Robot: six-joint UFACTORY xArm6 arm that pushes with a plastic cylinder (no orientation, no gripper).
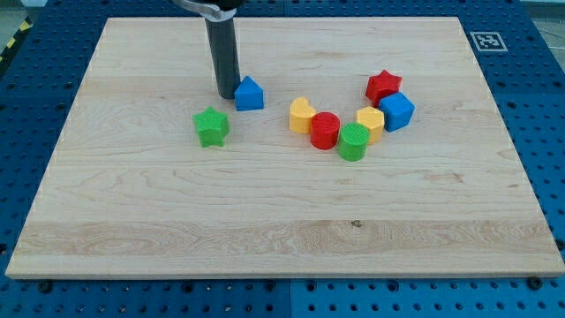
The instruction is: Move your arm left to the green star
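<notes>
The green star (211, 126) lies on the wooden board (177, 230), left of centre. My rod comes down from the view's top and my tip (227, 94) rests on the board just above and slightly right of the green star, a short gap apart. A blue house-shaped block (249, 93) sits right next to the tip on its right, touching or nearly touching it.
To the right lies a cluster: a yellow block (302, 115), a red cylinder (325, 130), a green cylinder (353, 141), a yellow hexagon-like block (370, 123), a blue cube (396, 111) and a red star (382, 87). A fiducial marker (487, 41) sits at the top right corner.
</notes>
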